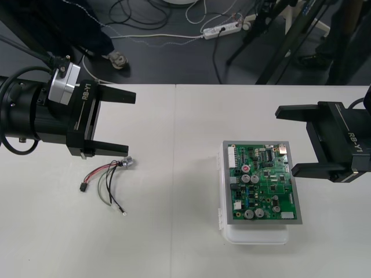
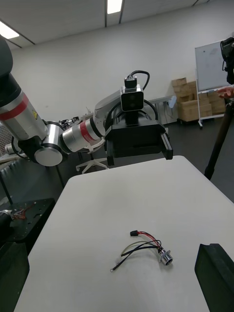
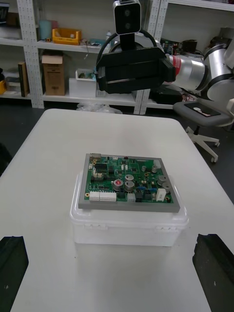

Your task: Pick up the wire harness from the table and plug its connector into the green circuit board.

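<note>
Harness (image 1: 107,179): light, limp wires, probably best pinched at its stiff black plug (image 1: 83,187); left gripper (image 1: 130,123), just beside it, and right gripper (image 1: 285,141) both spread wide, empty.

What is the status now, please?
Left gripper open, near harness. Right gripper open, beside board. Harness lies on table, not plugged.

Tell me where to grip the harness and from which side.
Probably the wires just behind the plug, coming straight down from above with the left tool, which is open and nearest. The harness lies flat on the table, wires fanned out, so only the top is free.
</note>
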